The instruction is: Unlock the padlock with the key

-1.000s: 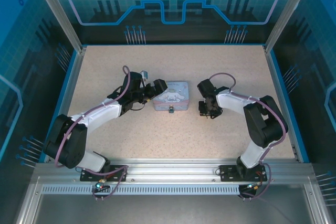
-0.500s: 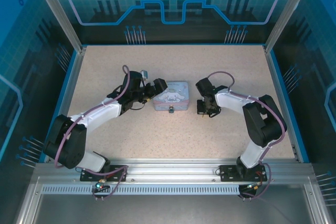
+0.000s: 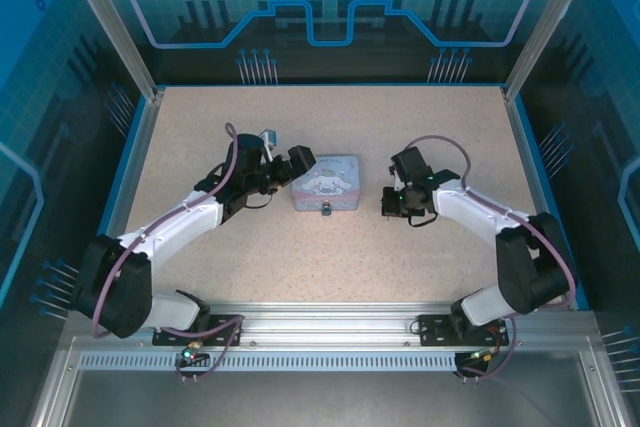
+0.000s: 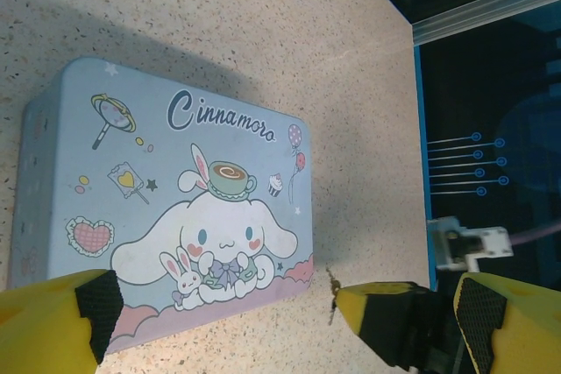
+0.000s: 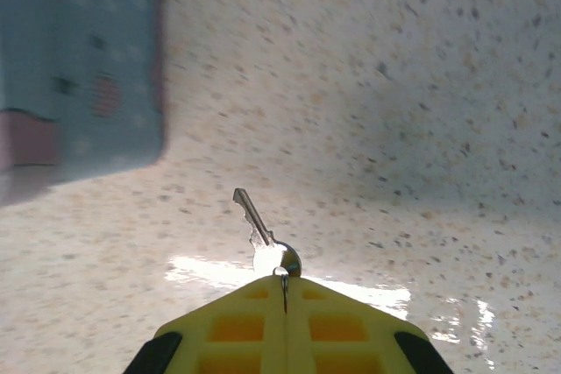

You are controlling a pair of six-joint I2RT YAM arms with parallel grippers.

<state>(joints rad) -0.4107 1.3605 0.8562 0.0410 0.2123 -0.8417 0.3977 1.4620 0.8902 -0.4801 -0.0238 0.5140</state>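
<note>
Speckled beige tabletop (image 3: 250, 247) from above bears a pale blue cartoon tin (image 3: 328, 182), the tiny dark metal padlock (image 3: 326, 212) at its near edge; at the left wrist, the left gripper (image 4: 219, 308) gapes beside the tin; at the right wrist, the right gripper (image 5: 285, 283) pinches the thin silver key (image 5: 261, 236), so pick-up looks done and aiming its tip at the keyhole likely comes next.

The tin (image 5: 74, 67) is blurred and cut by the right wrist view's left edge; the key (image 5: 261, 232) has its head partly hidden between the tips of the right gripper (image 5: 285, 282); from above, the padlock (image 3: 326, 212) is a mere speck
</note>
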